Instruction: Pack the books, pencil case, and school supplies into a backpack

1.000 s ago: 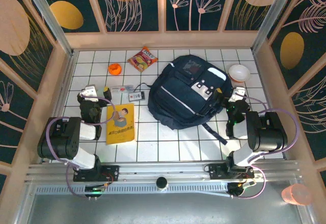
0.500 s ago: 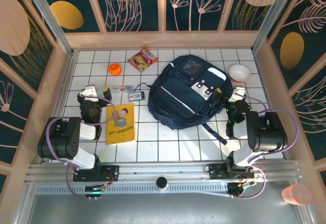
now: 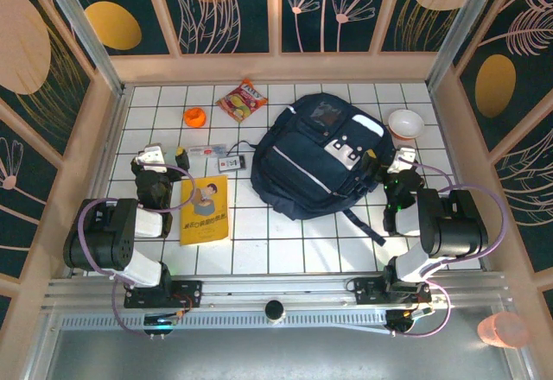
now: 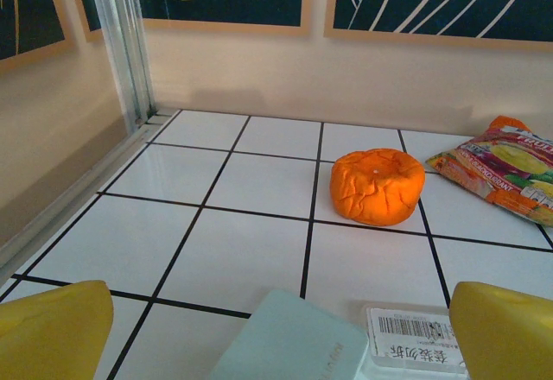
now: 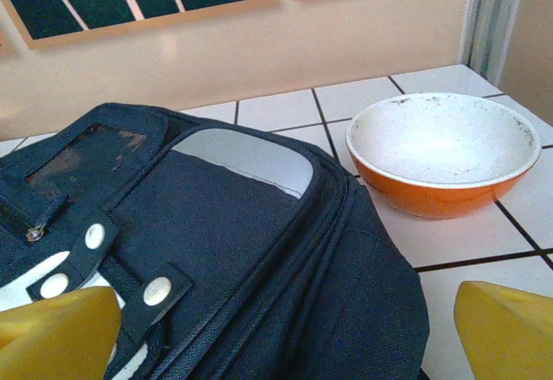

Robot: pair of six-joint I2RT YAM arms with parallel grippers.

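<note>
The backpack [image 3: 320, 155] lies on the bench [image 3: 285, 233], both claws wide and empty.
We see the yellow book [image 3: 205, 210] flat at its left and the pencil case [image 3: 207, 150] just beyond that book; left claw [image 3: 154, 155] and right claw [image 3: 400, 161] hold nothing. We judge the thin book may slip away, since it lies flat on smooth tiles. Compared with one second ago, nothing has moved.

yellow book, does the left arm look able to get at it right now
Probably yes. The yellow book lies flat on bare tiles right beside the left arm, nothing on it, and the left tool is open and empty. Its thinness may make gripping awkward.
</note>
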